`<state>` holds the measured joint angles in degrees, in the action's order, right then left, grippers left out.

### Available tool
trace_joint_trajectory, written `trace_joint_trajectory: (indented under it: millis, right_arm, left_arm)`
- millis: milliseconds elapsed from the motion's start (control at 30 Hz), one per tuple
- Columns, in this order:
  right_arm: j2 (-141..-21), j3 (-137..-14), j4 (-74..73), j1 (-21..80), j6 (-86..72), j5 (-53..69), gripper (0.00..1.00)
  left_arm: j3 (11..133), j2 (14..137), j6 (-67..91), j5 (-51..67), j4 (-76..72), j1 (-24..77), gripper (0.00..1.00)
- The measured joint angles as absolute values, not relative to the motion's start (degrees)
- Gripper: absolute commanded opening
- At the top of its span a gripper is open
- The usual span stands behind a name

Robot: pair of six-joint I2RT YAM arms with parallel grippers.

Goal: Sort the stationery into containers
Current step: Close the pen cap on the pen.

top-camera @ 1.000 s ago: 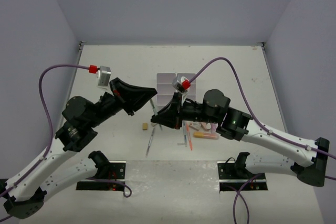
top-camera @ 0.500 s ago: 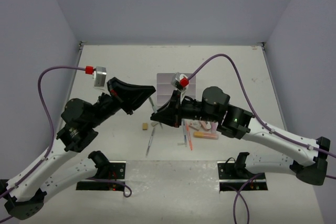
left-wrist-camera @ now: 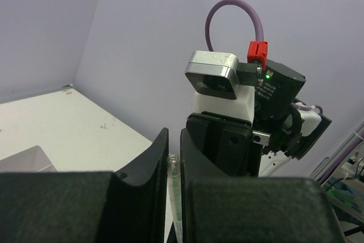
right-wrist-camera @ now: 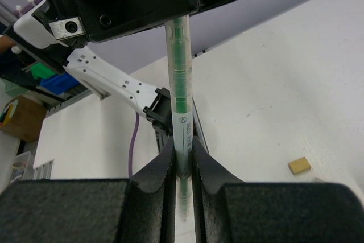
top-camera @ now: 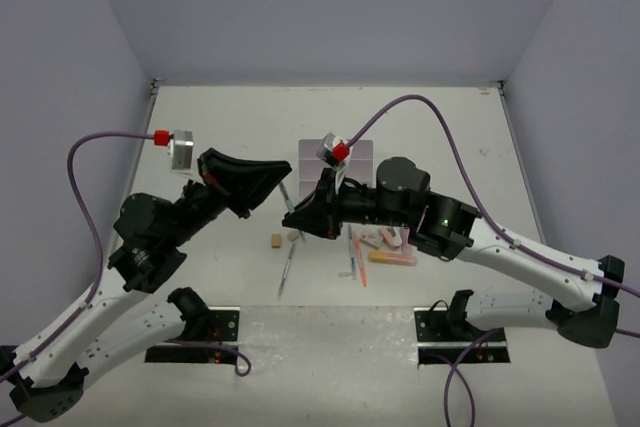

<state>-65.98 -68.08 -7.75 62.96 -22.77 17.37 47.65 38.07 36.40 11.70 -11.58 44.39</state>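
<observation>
White organizer (top-camera: 364,153) sits mid-bench (top-camera: 450,137), partly hidden behind the right wrist camera (top-camera: 331,151). Wide parts of its right side and its left side show, and what its compartments hold cannot be read in any view. A clear pen (right-wrist-camera: 178,83) with a green core is held off the bench, on the near side of the organizer, and is gripped from both ends. The right tool (right-wrist-camera: 182,151) is closed on the lower barrel. The left tool (left-wrist-camera: 174,140) is closed narrow on the other end, with the barrel visible in the slit between its fingers. In the top view the two tools nearly meet tip to tip. Loose on the bench near the right arm: tan eraser (top-camera: 275,241), grey pen (top-camera: 286,269) just right of it, pink eraser (top-camera: 385,238), orange-and-pink markers (top-camera: 392,258). Versus 1.0 s ago, both tools have shifted together a little left and away from the bases. The right wrist camera now covers the organizer's left-centre rather than its middle, so more of the right side is exposed — the left wrist camera (top-camera: 180,150) has drifted left too. Loose items lie where they did.
</observation>
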Motion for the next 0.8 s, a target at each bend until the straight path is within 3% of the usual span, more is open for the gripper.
trace_joint_trajectory:
  millis: [800]
  right_arm:
    - [-71.6,-75.0,-16.6,61.1,-20.9,19.0,0.0]
  left_arm:
    - [40.4,36.6,37.5,9.6,-17.7,43.9,0.0]
